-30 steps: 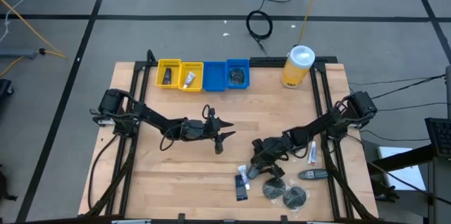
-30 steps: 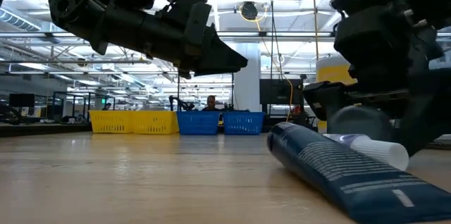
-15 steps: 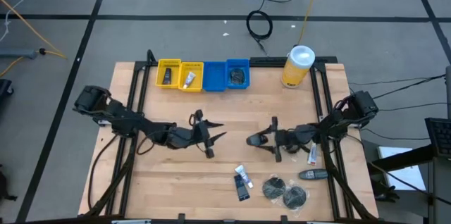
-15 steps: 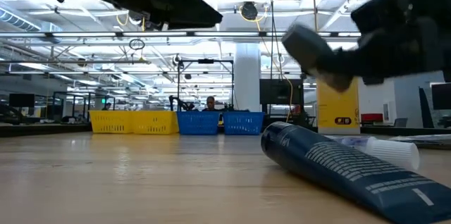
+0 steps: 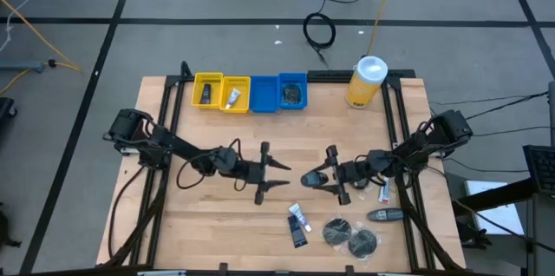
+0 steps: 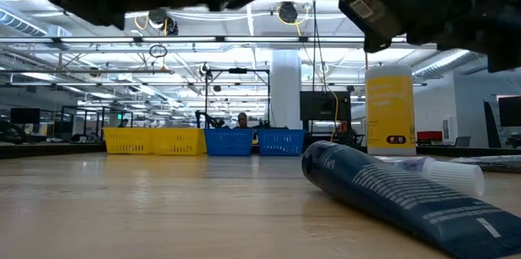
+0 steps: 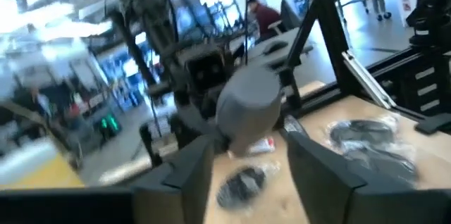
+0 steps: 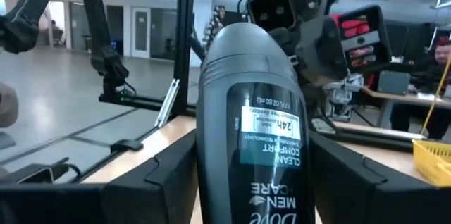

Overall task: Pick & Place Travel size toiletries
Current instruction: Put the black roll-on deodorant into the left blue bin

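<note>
High view: 4 bins, yellow canister.

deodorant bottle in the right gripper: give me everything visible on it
The deodorant bottle is a small dark grey container with a rounded, domed end and a smooth, plastic-looking shell. Its label carries white print, including "CLEAN COMFORT" and "MEN CARE". It sits between the right gripper's two dark fingers, which press its sides, lifted above the table near the middle. It points toward the left gripper, which faces it. In the left wrist view it appears as a grey rounded shape.
</note>
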Robot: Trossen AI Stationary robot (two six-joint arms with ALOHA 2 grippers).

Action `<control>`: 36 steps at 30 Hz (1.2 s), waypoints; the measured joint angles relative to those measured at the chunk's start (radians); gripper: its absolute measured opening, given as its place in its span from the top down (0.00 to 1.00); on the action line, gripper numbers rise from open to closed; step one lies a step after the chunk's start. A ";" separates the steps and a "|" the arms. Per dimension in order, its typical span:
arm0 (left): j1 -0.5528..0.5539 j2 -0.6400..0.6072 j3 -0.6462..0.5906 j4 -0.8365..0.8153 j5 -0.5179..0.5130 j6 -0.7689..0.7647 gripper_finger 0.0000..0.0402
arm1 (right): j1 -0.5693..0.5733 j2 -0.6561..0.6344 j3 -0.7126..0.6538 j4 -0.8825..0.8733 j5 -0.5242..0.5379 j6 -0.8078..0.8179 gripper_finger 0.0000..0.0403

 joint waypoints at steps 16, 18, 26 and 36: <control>0.022 0.089 0.315 -0.348 0.015 -0.014 0.02 | -0.012 -0.031 0.020 -0.042 -0.003 -0.019 0.46; 0.022 0.098 0.327 -0.375 0.015 -0.029 0.04 | -0.012 -0.031 0.020 -0.043 -0.003 -0.018 0.45; 0.028 0.112 0.336 -0.367 0.014 -0.078 0.25 | -0.012 -0.031 0.020 -0.047 -0.003 -0.018 0.46; 0.030 0.112 0.336 -0.365 0.021 -0.077 0.53 | -0.013 -0.031 0.020 -0.066 0.001 -0.013 0.45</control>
